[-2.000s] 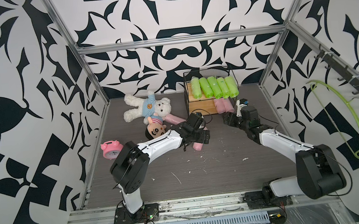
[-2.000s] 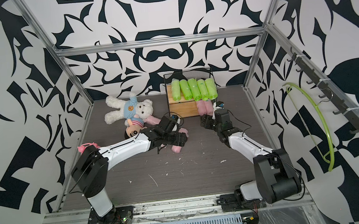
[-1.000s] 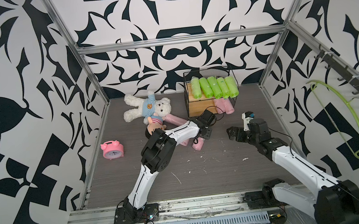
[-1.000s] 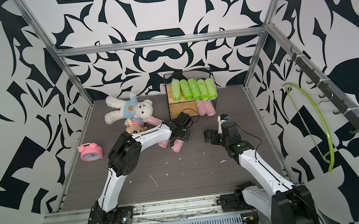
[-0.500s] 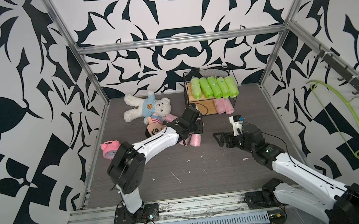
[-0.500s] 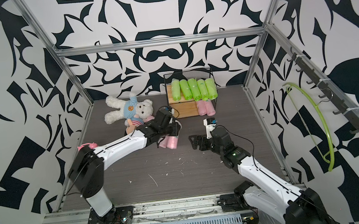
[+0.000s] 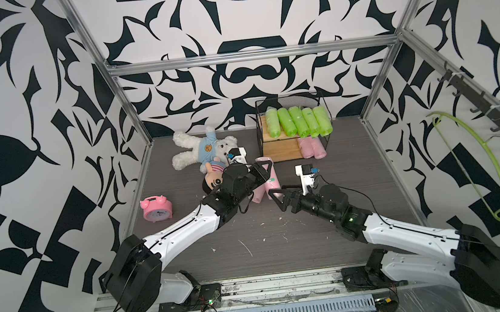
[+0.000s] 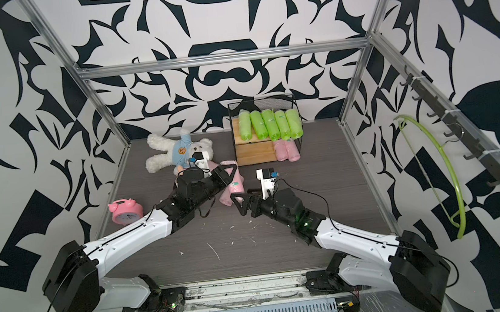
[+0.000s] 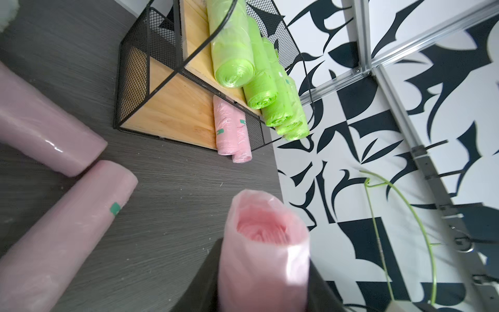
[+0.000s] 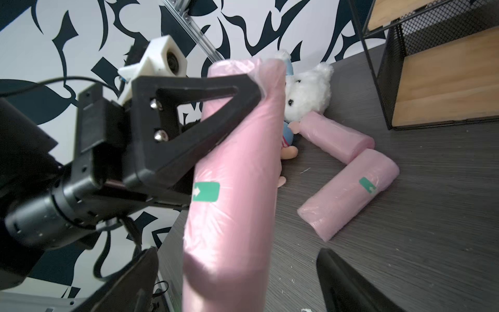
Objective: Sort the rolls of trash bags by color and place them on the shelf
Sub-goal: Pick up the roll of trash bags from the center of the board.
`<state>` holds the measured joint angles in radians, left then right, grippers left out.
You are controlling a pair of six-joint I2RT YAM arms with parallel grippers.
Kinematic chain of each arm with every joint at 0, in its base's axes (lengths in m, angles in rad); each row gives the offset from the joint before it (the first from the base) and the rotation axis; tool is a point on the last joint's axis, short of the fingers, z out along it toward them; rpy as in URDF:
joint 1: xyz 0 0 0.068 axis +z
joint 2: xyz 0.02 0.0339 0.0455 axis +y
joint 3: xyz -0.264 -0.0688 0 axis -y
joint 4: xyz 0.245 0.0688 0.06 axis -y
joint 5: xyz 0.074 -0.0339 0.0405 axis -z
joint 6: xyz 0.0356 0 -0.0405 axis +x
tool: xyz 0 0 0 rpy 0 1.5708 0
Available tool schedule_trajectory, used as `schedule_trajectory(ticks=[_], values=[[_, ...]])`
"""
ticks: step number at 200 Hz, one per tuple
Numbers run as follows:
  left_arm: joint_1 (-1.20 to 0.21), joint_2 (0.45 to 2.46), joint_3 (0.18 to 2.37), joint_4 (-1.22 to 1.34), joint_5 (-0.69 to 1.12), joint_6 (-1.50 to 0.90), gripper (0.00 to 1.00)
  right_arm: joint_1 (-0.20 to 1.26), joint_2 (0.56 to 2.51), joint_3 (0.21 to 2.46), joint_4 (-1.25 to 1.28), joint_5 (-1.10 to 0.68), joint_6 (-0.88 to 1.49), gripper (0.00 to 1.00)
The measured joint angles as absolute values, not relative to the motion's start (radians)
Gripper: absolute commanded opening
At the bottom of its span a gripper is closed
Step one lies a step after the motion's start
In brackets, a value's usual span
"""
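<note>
As pink roll (image 10: 237, 151) is likely soft, light, slick film, left gripper (image 7: 261, 169) clamps it near one end, in front of shelf (image 7: 280, 152); right gripper (image 7: 275, 193) open, empty, beside. Mid-body grip safer.

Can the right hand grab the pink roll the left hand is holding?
Probably yes. The right hand is open beside the pink roll, nothing between them. The left hand grips only its far end, leaving the near end free.
</note>
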<state>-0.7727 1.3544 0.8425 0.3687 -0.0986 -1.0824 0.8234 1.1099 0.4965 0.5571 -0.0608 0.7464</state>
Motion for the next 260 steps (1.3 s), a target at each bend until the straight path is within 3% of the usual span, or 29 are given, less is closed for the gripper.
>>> schedule_trajectory(ticks=[82,111,147,194,249,260], values=[[-0.772,1.278,0.725,0.514,-0.168,-1.276,0.28,0.902,1.226,0.553,0.686,0.036,0.729,0.49],[-0.772,1.271,0.717,0.534,-0.181,-1.291,0.32,0.904,1.227,0.558,0.696,0.046,0.724,0.42],[-0.773,1.269,0.708,0.542,-0.189,-1.306,0.47,0.905,1.221,0.565,0.665,0.050,0.702,0.38],[-0.767,1.244,0.707,0.537,-0.207,-1.283,0.74,0.900,1.180,0.609,0.516,0.082,0.632,0.36],[-0.722,1.205,0.707,0.416,-0.213,-1.183,0.84,0.813,1.117,0.629,0.335,0.076,0.584,0.34],[-0.707,1.190,0.707,0.382,-0.212,-1.163,0.90,0.779,1.103,0.633,0.299,0.065,0.579,0.34]])
